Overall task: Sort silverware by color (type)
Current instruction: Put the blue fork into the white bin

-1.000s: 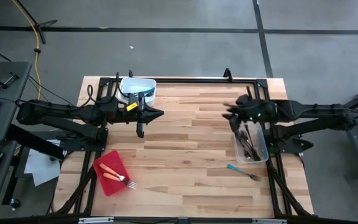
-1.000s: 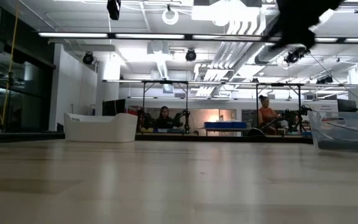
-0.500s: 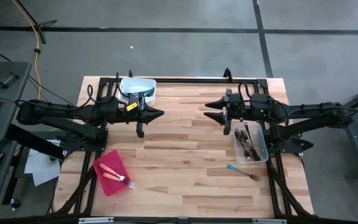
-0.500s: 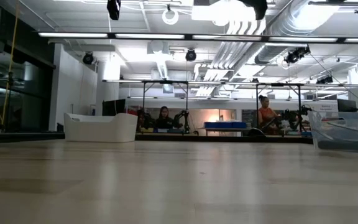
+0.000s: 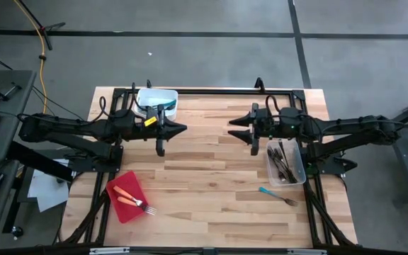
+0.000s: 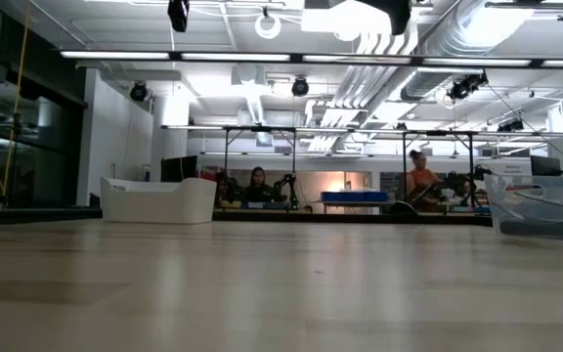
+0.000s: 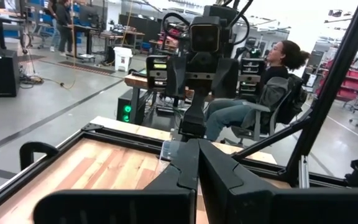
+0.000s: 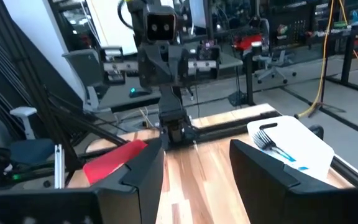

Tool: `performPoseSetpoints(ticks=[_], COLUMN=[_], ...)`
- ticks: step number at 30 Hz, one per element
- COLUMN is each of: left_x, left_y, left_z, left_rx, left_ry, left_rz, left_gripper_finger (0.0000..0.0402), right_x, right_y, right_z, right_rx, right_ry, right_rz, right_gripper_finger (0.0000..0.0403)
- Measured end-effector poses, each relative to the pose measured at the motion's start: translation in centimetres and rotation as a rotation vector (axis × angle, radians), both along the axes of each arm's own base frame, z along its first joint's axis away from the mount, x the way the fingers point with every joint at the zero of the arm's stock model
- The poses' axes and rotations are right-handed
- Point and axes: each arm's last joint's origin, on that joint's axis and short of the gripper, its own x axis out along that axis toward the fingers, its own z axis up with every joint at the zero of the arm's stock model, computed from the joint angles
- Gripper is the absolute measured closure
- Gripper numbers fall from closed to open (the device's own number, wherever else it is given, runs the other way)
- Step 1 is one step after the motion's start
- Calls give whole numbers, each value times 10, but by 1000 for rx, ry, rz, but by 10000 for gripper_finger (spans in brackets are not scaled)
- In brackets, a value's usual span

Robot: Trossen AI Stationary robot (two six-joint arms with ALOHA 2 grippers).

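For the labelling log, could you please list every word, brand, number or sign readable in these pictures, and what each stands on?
None can be read.
Yellow tag on the left arm: too small to read.
Blue marks on the white tub: blurred.
Shelves and bins in the room behind: too far off to read.
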Motion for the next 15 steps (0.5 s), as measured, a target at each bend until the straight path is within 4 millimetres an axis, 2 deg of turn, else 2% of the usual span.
performPoseSetpoints(ticks=[15], left_x=[0], left_y=[0], left_z=[0], left_rx=[0], left_ry=[0], left_rz=[8], left_gripper_finger=[401], right_x=[0], right_y=[0], right_z=[2], right_rx=[0], right_ry=[-16], right_rz=[5], right_gripper_finger=[233])
